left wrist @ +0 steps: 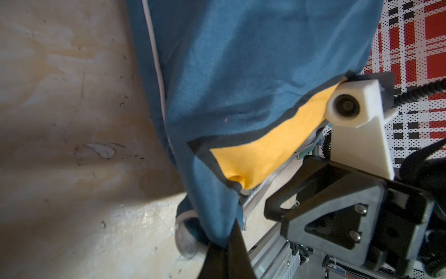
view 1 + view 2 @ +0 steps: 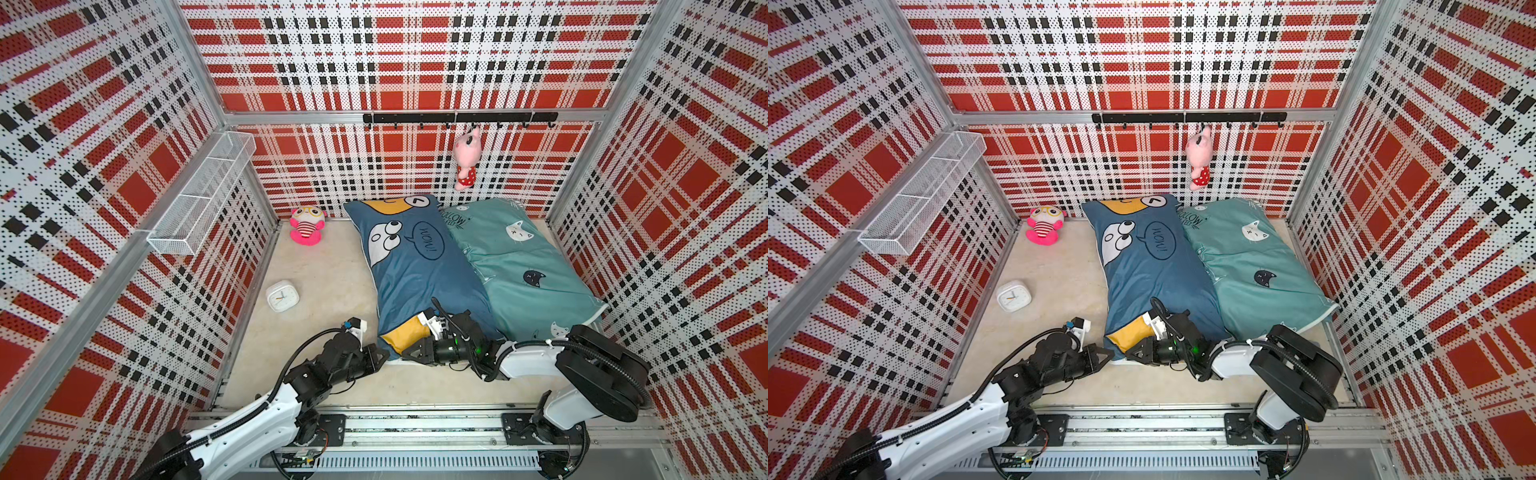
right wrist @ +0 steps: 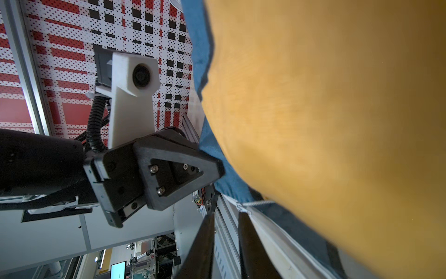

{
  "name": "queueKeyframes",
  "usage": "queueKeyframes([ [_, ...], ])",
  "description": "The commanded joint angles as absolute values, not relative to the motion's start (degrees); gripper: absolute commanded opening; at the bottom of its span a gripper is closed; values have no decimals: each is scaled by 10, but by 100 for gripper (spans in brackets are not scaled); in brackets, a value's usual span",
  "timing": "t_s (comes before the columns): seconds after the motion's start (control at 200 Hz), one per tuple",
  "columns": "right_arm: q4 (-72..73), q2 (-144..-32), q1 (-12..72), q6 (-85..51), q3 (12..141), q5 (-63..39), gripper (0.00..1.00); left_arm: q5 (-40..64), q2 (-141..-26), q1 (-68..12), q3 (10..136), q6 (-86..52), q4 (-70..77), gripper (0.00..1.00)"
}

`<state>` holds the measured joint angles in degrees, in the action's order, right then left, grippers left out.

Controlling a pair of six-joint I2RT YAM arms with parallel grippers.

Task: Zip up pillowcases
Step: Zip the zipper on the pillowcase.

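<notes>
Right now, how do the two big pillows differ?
The dark blue pillowcase shows big cartoon faces and yellow patches; the teal pillowcase shows small cat heads. The dark blue pillowcase lies mid-floor, the teal pillowcase by the side wall. The left gripper pinches the dark blue pillowcase's near corner; no gripper holds the teal pillowcase. Both lie flat, side by side.

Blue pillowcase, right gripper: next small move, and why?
Probably ease the right gripper forward until the white trim sits between its jaws, then close. They stand apart with nothing in them, just short of that trim, while the left gripper is shut on a corner of the dark blue pillowcase.
</notes>
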<state>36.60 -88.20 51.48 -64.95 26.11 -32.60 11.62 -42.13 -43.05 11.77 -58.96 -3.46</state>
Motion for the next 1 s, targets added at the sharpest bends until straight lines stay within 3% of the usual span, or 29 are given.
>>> queueKeyframes([
  [0.0, 375, -898, 518, -648, 268, -332, 23, 120, -412, -429, 112, -591, -28, 0],
  [0.697, 441, -945, 531, -677, 251, -344, 25, 113, -420, -430, 116, -596, -26, 0],
  [0.997, 394, -929, 538, -659, 244, -316, 30, 111, -424, -431, 116, -599, -18, 0],
])
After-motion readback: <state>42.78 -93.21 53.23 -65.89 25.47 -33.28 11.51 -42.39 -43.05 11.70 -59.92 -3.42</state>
